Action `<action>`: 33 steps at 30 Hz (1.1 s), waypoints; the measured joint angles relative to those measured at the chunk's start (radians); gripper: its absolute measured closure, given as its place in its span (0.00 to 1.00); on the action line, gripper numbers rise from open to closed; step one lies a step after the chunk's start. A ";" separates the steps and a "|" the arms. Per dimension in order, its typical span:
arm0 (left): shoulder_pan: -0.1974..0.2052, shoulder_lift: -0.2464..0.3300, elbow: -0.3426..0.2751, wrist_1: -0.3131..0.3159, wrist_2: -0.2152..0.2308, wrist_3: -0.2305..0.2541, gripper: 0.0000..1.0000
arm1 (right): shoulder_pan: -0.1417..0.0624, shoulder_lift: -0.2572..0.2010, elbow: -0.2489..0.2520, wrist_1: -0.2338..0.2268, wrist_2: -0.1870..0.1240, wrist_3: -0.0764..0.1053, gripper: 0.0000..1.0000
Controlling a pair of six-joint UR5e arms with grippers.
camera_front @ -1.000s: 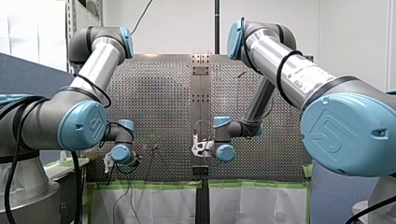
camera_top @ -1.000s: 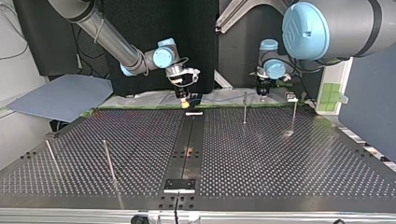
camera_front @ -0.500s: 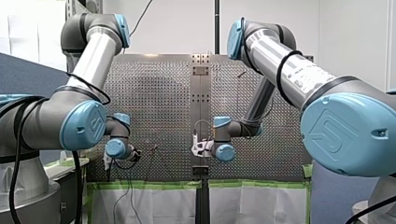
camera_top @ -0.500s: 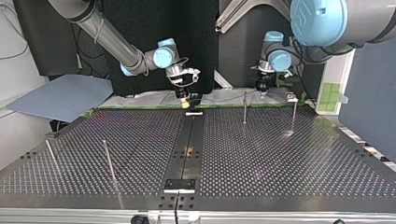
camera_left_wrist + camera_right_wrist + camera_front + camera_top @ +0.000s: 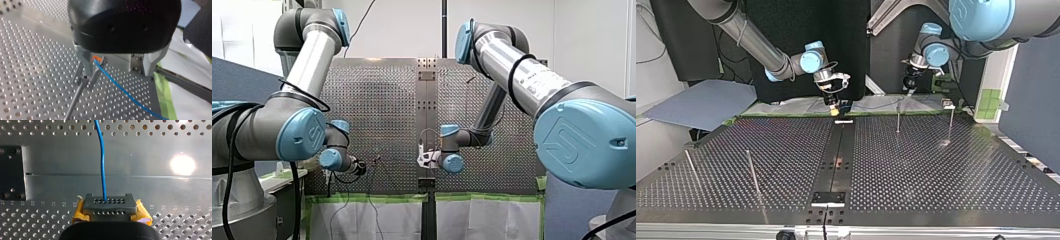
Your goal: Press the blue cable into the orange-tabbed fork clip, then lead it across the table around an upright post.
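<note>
- My right pincer (image 5: 109, 206): yellow pads clamped on the black block that the thin blue cable (image 5: 102, 162) runs into, over the perforated metal counter (image 5: 30, 225).
- My left pincer (image 5: 115, 66): metal fingers apart, gripping nothing; the cable reaches the orange-tabbed fork clip (image 5: 87, 75).

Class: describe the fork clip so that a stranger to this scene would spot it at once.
Find the perforated table and, over it, my left claw. Just ahead of it a thin post ends in a small metal fork, the clip. Only it carries an orange tab, with the blue cable running from it.
</note>
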 joint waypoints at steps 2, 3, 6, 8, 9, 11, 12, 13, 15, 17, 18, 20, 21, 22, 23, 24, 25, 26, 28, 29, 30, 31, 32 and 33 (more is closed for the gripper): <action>-0.003 0.000 -0.001 0.012 0.017 0.002 0.00 | 0.000 0.000 0.000 0.000 0.000 0.000 1.00; -0.005 0.000 -0.001 0.018 0.023 0.003 0.00 | 0.000 0.000 0.000 0.000 0.000 0.000 1.00; -0.011 0.000 -0.002 0.040 0.033 0.005 0.00 | -0.001 0.000 0.000 0.001 0.000 0.000 1.00; -0.016 0.000 -0.002 0.056 0.030 0.005 0.00 | -0.001 0.000 0.000 0.001 0.000 0.000 1.00; -0.018 0.000 -0.002 0.063 0.027 0.005 0.00 | -0.001 0.000 0.000 0.000 0.000 0.001 1.00; -0.021 0.000 -0.002 0.081 0.013 0.007 0.00 | -0.001 0.000 0.000 0.000 0.000 0.001 1.00; -0.022 0.000 -0.002 0.090 0.006 0.009 0.00 | 0.000 0.000 0.000 0.000 0.000 0.001 1.00; -0.024 0.000 -0.002 0.097 -0.001 0.013 0.00 | 0.000 0.000 0.000 0.001 0.000 0.001 1.00; -0.027 0.000 -0.002 0.108 -0.017 0.023 0.00 | 0.000 0.000 0.000 0.001 0.000 0.001 1.00; -0.030 0.000 -0.002 0.113 -0.030 0.031 0.00 | 0.000 0.000 0.000 0.000 0.001 0.001 1.00; -0.032 0.000 -0.002 0.115 -0.035 0.035 0.00 | 0.000 0.000 0.000 0.000 0.001 0.001 1.00; -0.036 0.000 -0.002 0.118 -0.041 0.038 0.00 | -0.001 0.000 0.000 0.000 0.001 0.001 1.00; -0.038 0.000 -0.002 0.119 -0.042 0.039 0.00 | -0.001 0.000 0.000 0.000 0.000 0.001 1.00; -0.039 0.000 -0.002 0.119 -0.043 0.039 0.00 | -0.001 0.000 0.000 0.000 0.000 0.001 1.00; -0.042 0.000 -0.002 0.120 -0.044 0.039 0.00 | -0.001 0.000 0.000 0.000 0.000 0.001 1.00; -0.043 0.000 -0.002 0.120 -0.044 0.040 0.00 | 0.000 0.000 0.000 0.001 0.000 0.001 1.00; -0.045 0.000 -0.002 0.120 -0.044 0.040 0.00 | -0.001 0.000 0.000 0.001 0.000 0.001 1.00; -0.047 0.000 -0.002 0.120 -0.044 0.039 0.00 | -0.001 0.000 0.000 0.000 0.000 0.001 1.00; -0.049 0.000 -0.002 0.120 -0.044 0.039 0.00 | -0.001 0.000 0.000 0.000 0.000 0.001 1.00; -0.051 0.000 -0.002 0.120 -0.045 0.038 0.00 | -0.001 0.000 0.000 0.001 0.000 0.001 1.00; -0.052 0.000 -0.002 0.120 -0.045 0.038 0.00 | -0.002 0.000 0.000 0.001 0.000 0.001 1.00; -0.052 0.000 -0.002 0.120 -0.045 0.038 0.00 | -0.002 0.000 0.000 0.001 0.000 0.001 1.00; -0.053 0.000 -0.002 0.120 -0.045 0.038 0.00 | -0.002 0.000 0.000 0.000 0.000 0.001 1.00; -0.054 0.000 -0.002 0.120 -0.045 0.037 0.00 | -0.002 0.000 0.000 0.000 0.000 0.001 1.00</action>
